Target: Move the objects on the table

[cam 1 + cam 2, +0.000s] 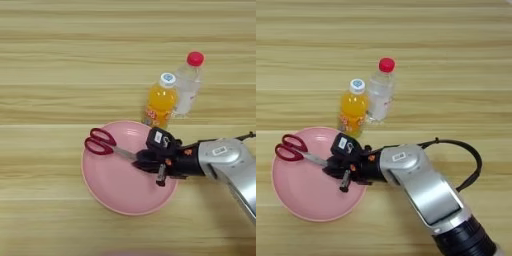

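Observation:
Scissors (pixel 102 143) with dark red loop handles lie over the round pink plate (pixel 115 192), handles at its upper left and silver blades pointing right. My right gripper (pixel 145 161) is shut on the blade end, above the plate's right half. The silver forearm (pixel 416 180) comes in from the lower right. In the right eye view the scissors (pixel 291 148), plate (pixel 301 197) and gripper (pixel 336 168) sit further left. The orange-juice bottle (pixel 160 102) and the clear red-capped bottle (pixel 188 82) stand upright just behind the plate, touching each other.
The light wooden table (pixel 50 60) fills the view. A black cable (pixel 468 157) loops off the forearm to the right. Both bottles stand a little behind the gripper.

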Tool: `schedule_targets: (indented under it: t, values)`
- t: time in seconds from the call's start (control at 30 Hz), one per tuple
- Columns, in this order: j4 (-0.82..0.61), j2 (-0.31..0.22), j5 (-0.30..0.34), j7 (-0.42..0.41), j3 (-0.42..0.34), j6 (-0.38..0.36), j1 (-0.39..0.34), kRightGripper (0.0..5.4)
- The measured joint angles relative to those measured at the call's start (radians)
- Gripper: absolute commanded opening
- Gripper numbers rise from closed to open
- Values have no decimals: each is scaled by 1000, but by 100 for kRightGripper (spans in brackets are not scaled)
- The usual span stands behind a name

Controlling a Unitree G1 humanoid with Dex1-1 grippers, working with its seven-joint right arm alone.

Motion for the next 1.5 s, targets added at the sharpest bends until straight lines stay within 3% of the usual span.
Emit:
schedule_targets:
  t: [0.93,1.5]
  values:
    - [-205,-41,139,-47,-166,110,19,68]
    - [-337,-125,217,-46,-384,126,216,68]
